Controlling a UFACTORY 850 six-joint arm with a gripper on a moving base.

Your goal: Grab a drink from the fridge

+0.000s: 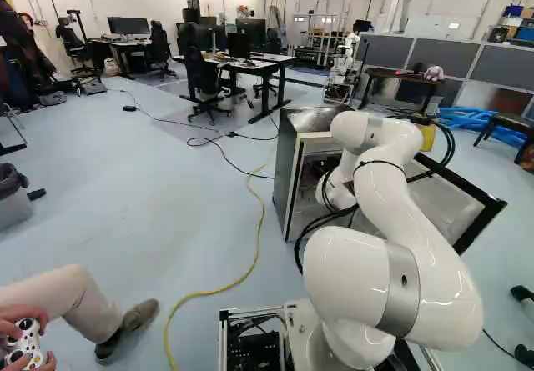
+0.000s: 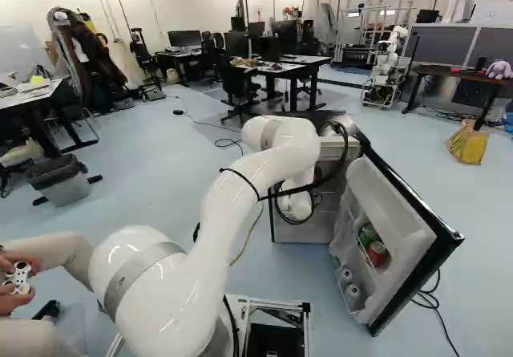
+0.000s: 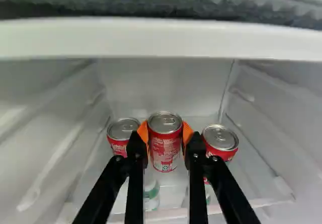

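Clamped from 2 sides on the middle red can point(image 3: 165, 151) with the end effector point(image 3: 165, 129), upright inside the open fridge point(image 1: 286, 161); squeezed near the top, presumably to clear 2 other cans point(image 3: 220, 138).

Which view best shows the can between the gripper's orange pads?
The wrist view: the red can shows there from lid to base, with an orange pad of the gripper against each side. In neither base view can I make it out; both show only the arm reaching into the open fridge.
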